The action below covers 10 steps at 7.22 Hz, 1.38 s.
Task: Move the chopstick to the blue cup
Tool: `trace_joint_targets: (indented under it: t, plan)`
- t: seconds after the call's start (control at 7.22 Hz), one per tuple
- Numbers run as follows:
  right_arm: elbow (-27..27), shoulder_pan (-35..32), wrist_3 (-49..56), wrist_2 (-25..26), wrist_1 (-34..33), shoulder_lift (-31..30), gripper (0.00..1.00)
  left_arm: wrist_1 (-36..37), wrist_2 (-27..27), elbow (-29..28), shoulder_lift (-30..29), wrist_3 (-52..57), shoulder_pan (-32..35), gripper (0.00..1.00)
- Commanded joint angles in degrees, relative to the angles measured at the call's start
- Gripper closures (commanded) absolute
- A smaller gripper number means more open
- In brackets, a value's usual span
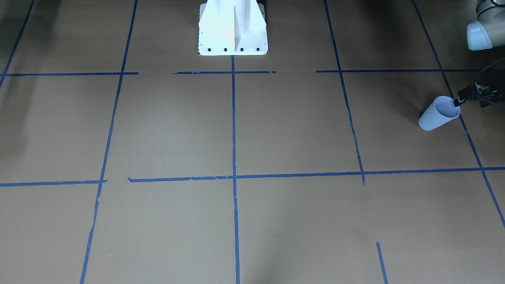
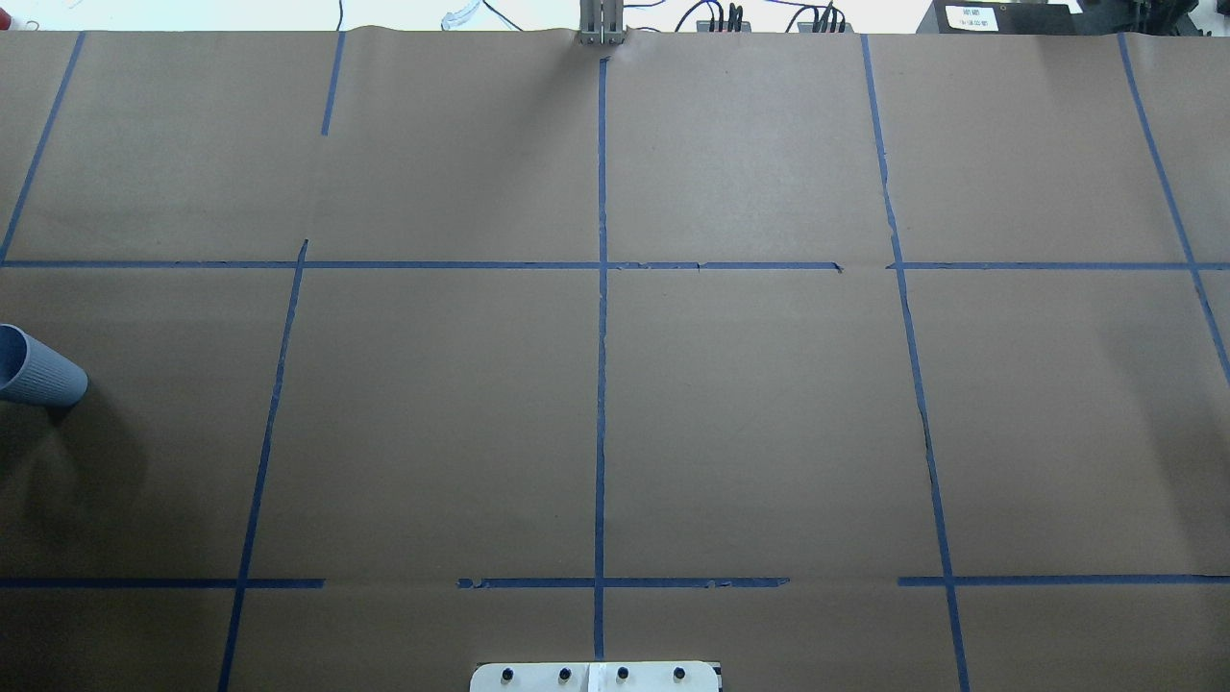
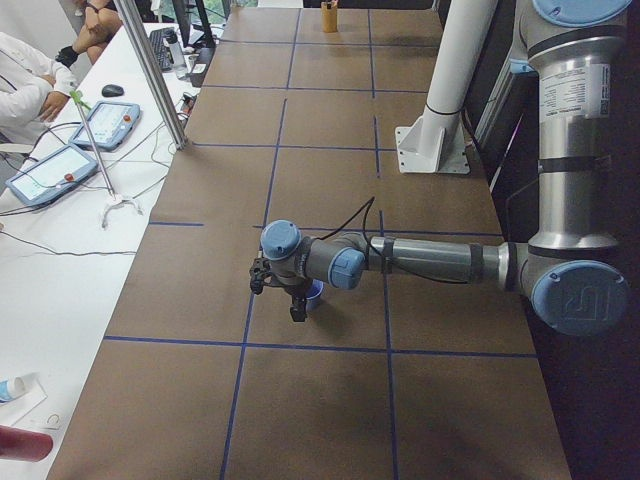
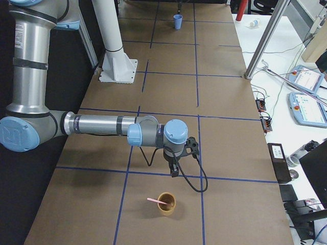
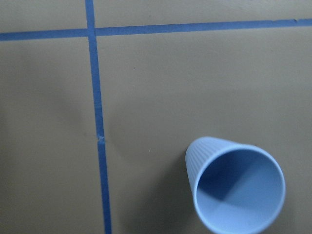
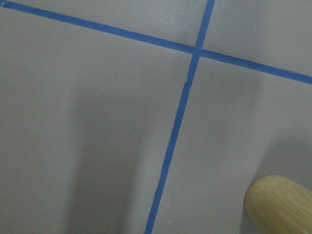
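The pale blue ribbed cup (image 1: 436, 116) stands upright and empty near the table's left end, also seen from above as the blue cup (image 5: 236, 190). My left gripper (image 1: 457, 101) hovers just above its rim; it is open. At the table's other end the pink chopstick (image 4: 155, 200) leans in a small wooden cup (image 4: 166, 203). My right gripper (image 4: 174, 171) hangs pointing down a little behind that wooden cup; its state cannot be judged from this side view. The wooden cup's side (image 6: 282, 202) shows at the right wrist view's lower right corner.
The white robot pedestal (image 1: 232, 27) stands at the middle of the table's robot side. Dark blue tape lines (image 2: 601, 384) grid the brown tabletop. A side bench with tablets (image 3: 50, 170), cables and a seated person (image 3: 25, 80) runs along the operators' side, with a metal pole (image 3: 155, 70).
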<state>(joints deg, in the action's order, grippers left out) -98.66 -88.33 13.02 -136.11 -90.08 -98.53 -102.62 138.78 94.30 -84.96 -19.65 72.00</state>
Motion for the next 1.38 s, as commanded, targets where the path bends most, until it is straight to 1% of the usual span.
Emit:
trace_joint_targets:
  t: [0.0,0.14,0.28,0.42,0.69,0.83,0.97,1.11,1.25]
  plan:
    - [-0.05,0.0,-0.01,-0.12,0.0,0.01,0.0,-1.71,0.0,-2.97,-1.6,-0.57,-2.65,0.0]
    - [-0.13,0.0,-0.01,-0.12,0.0,0.01,0.0,-1.97,0.0,-3.51,-1.7,-0.65,-3.88,0.04]
    - [-0.13,0.0,-0.01,-0.12,0.0,0.01,0.0,-2.06,0.0,-4.3,-1.7,-0.65,-5.19,0.22]
    - [-0.13,0.0,-0.01,-0.12,0.0,0.01,0.0,-1.97,0.08,-4.3,-1.79,-0.57,-5.21,0.51]
    - [-0.13,0.09,0.08,-0.12,0.08,0.1,0.0,-1.97,0.08,-4.92,-2.31,-0.57,-5.56,0.93]
    - [-0.13,0.27,0.08,-0.12,0.0,0.1,0.0,-1.97,0.08,-5.01,-2.58,-0.65,-5.56,0.95]
    - [-0.22,0.27,0.08,-0.2,0.0,0.1,0.0,-1.97,0.61,-4.14,-3.28,-1.09,-5.56,1.0]
    - [-0.22,0.36,0.17,-0.12,0.08,0.27,0.0,-0.67,0.44,3.53,-3.72,-6.75,-5.56,1.0]
    - [-0.31,0.36,0.08,-0.2,0.08,0.27,0.0,-0.05,0.7,8.48,-6.94,-19.77,-5.73,1.0]
